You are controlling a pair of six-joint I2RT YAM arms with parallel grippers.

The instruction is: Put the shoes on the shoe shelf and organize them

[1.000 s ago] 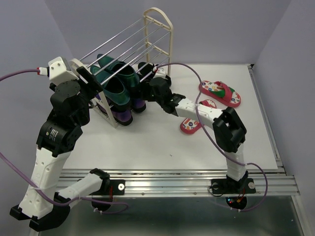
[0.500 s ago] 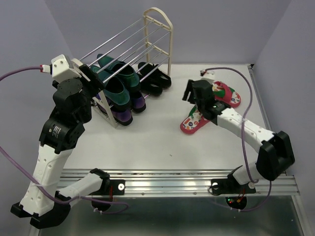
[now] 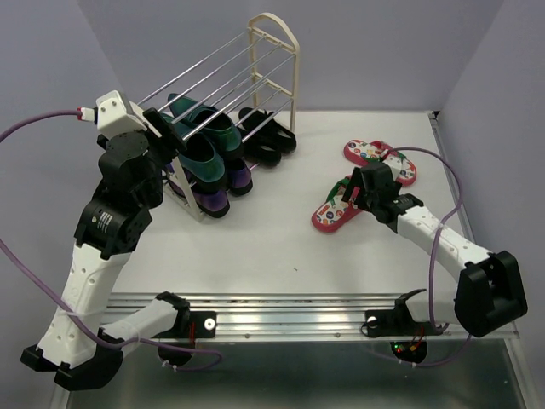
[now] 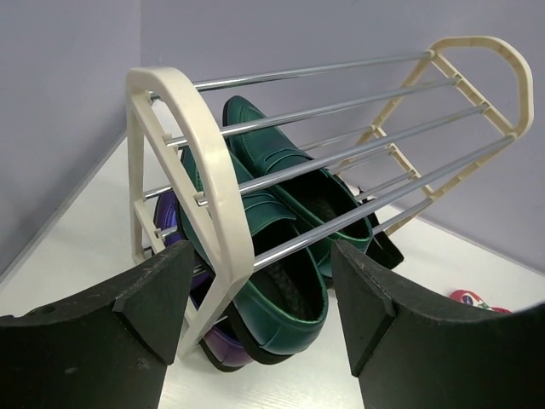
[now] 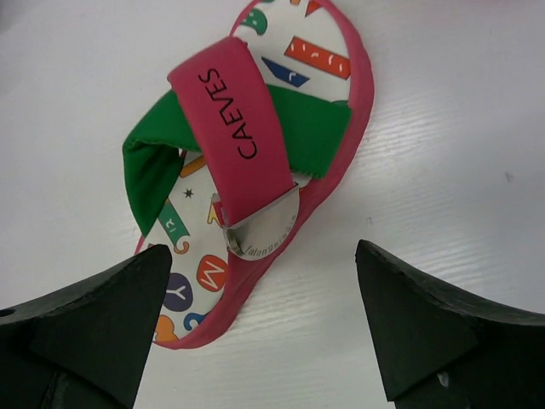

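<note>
The shoe shelf [image 3: 255, 64] stands at the back left, with dark green shoes [image 3: 207, 141], purple loafers [image 3: 216, 201] and black shoes [image 3: 271, 143] on its tiers. Two red flip-flops lie on the table to its right, one nearer [image 3: 328, 215] and one farther [image 3: 385, 160]. My right gripper [image 3: 353, 194] is open and hovers over the nearer flip-flop [image 5: 255, 145], with its strap between the fingers [image 5: 264, 315]. My left gripper [image 3: 162, 141] is open and empty at the shelf's left end frame [image 4: 200, 179], facing the green shoes [image 4: 285, 256].
The white table [image 3: 272, 247] ends at a metal rail along its near edge. Purple-grey walls close in the back and both sides. In the left wrist view a black shoe [image 4: 385, 245] and a bit of a flip-flop [image 4: 477, 298] show beyond the shelf.
My right arm has pulled back from the shelf, swung right and come down over the nearer flip-flop. My left arm has only shifted slightly by the shelf's end.
</note>
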